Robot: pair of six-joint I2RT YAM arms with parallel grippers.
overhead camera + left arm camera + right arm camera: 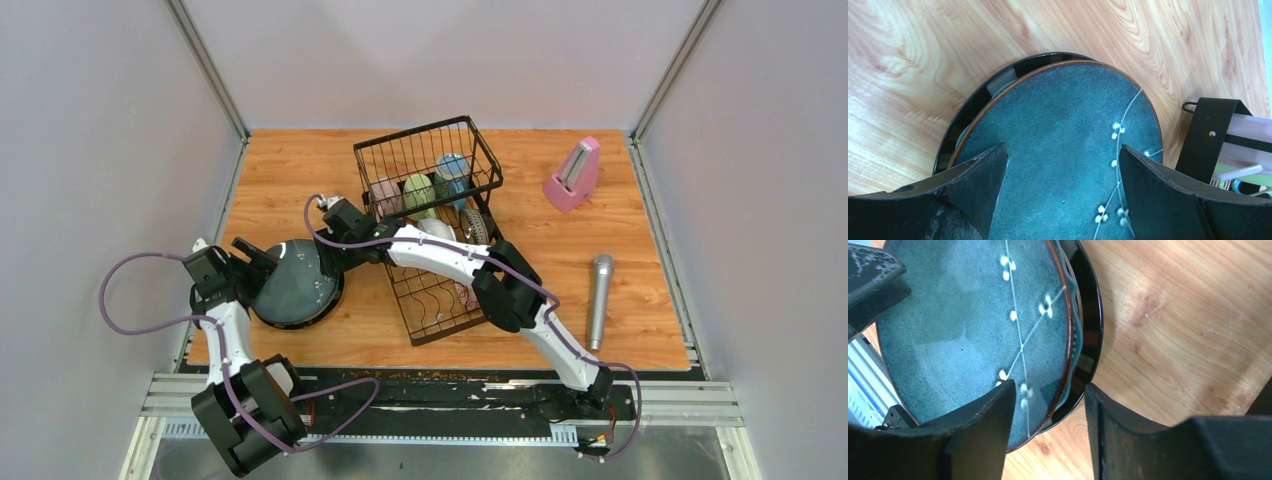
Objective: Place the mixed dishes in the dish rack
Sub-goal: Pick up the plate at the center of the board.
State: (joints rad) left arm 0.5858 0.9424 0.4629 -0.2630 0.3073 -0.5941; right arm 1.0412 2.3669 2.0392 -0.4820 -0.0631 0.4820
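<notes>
— Where was the speckled plate point(293, 282)?
— On the table point(620, 330), just left of the dish rack point(400, 160), lying on a black dish point(1092, 325) whose rim showed beneath it.
— And the pincers?
— The right gripper point(1049, 387) had its jaws apart, astride the plate's rack-side rim: one finger over the glaze, one outside. Whether they touched it, I couldn't tell. The left gripper point(1063, 150) was spread wide over the opposite side, holding nothing.
— The rack?
— A pink mug point(385, 195), a green mug point(418, 190) and a blue mug point(453, 175) sat in its basket. A pink metronome point(573, 175) and a grey microphone point(600, 300) were farther right.
</notes>
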